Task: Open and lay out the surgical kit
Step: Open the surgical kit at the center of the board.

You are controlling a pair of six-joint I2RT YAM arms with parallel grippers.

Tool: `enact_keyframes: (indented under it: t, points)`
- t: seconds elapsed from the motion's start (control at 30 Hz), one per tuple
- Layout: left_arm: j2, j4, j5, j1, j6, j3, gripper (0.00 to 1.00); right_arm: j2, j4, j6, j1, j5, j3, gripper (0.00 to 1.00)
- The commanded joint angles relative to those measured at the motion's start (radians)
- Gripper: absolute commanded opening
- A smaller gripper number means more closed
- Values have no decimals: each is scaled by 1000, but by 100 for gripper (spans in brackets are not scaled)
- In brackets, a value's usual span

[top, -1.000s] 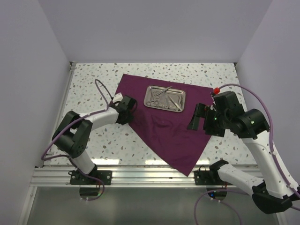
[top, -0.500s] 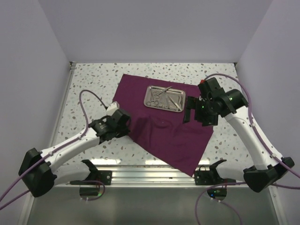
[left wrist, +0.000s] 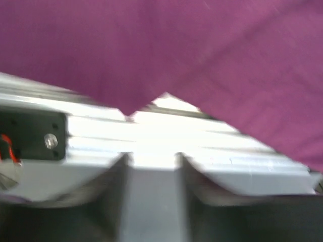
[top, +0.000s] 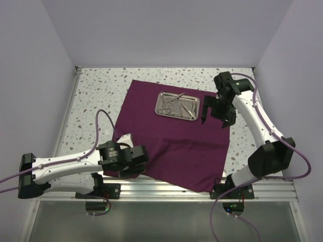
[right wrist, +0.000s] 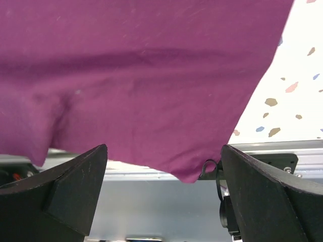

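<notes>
Surgical kit's maroon cloth wrap (top: 171,141) lies spread flat on the speckled worktop (top: 96,96), its near corner lapping over the rail (top: 151,189), with the steel tray (top: 158,107) on its far part. Instruments (top: 176,106) in the tray include ring-handled ones and long thin ones. Left hand (top: 141,159), blurred in its wrist view, sits low at the cloth's near-left edge, fingers parted and empty; right hand (top: 214,120) hangs wide open just right of the tray.

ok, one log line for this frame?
cloth: spread open | tray: on cloth, far centre, tools inside | left gripper: at cloth's near-left corner, jaws unclear | right gripper: open, empty, right of tray
</notes>
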Motion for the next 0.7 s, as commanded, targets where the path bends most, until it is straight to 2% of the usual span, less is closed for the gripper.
enact_keyframes:
  t: [0.0,0.03,0.1,0.2,0.23,0.3,0.33,0.37,0.4,0.43,0.47,0.53,0.6,0.67]
  points:
    - [-12,-126,35,-51,-107,106,75,41,19,-20,-33,10,44,98]
    - [-9,-126,43,-57,-104,116,99,44,34,-12,-43,10,38,99]
    - [9,-122,16,-57,-72,174,100,55,92,17,-53,10,10,98]
    - [55,-126,-151,-46,2,302,100,75,183,31,-77,-7,-13,98]
    - [77,-96,-238,13,45,355,100,80,214,36,-106,-38,-20,98]
    - [78,30,-239,157,329,371,100,75,351,63,-154,-108,-81,98]
    - [77,200,-175,331,446,360,100,61,410,77,-210,-190,-112,98]
    - [80,270,-140,410,622,353,100,58,467,112,-237,-217,-143,98]
    - [90,333,-101,488,696,351,100,57,563,123,-255,-226,-186,98]
    - [106,390,-57,627,761,351,100,60,588,131,-275,-222,-191,98]
    - [158,482,23,686,866,360,100,90,593,128,-277,-195,-185,98]
    - [277,541,78,813,936,415,100,145,539,108,-318,-167,-116,98]
    - [357,569,91,887,1024,461,100,201,499,91,-350,-122,-74,98]
    - [449,615,112,940,1062,512,100,190,544,112,-381,-101,-108,99]
